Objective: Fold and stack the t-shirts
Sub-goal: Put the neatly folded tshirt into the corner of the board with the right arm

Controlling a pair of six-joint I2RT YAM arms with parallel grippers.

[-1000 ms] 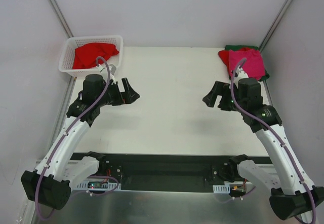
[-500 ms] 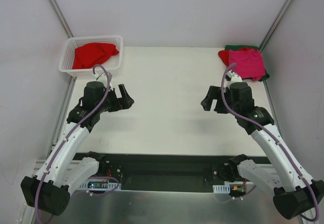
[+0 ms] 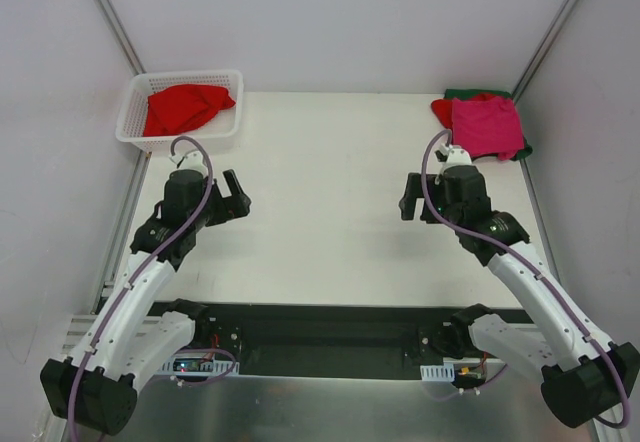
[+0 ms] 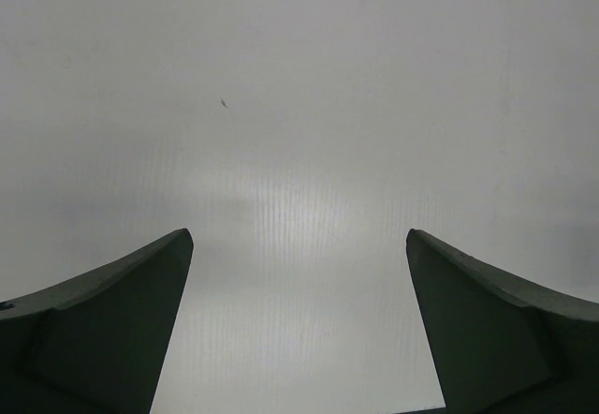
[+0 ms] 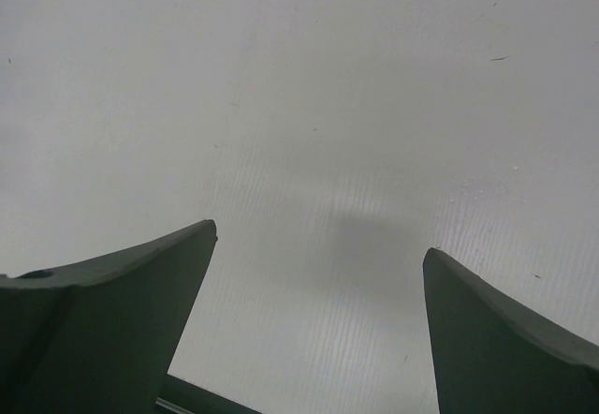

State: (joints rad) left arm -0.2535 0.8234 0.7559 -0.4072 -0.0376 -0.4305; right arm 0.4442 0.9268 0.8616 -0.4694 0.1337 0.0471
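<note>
A crumpled red t-shirt [image 3: 183, 107] lies in the white lattice basket [image 3: 135, 90] at the back left. At the back right a folded magenta-pink t-shirt [image 3: 485, 126] tops a stack, with a red t-shirt [image 3: 441, 110] and a dark green t-shirt [image 3: 470, 93] showing beneath it. My left gripper [image 3: 238, 198] hovers over the table's left side, open and holding nothing [image 4: 299, 245]. My right gripper [image 3: 412, 197] is open over the right side, in front of the stack, also with nothing between its fingers [image 5: 318, 245]. Both wrist views show only bare white table.
Grey walls close in the table on the left, back and right. The white tabletop [image 3: 330, 177] stretches between the two grippers. The arm bases sit on a black rail [image 3: 320, 337] at the near edge.
Both grippers have come down a little toward the table, the left gripper also shifting slightly to the side. Both stayed open.
</note>
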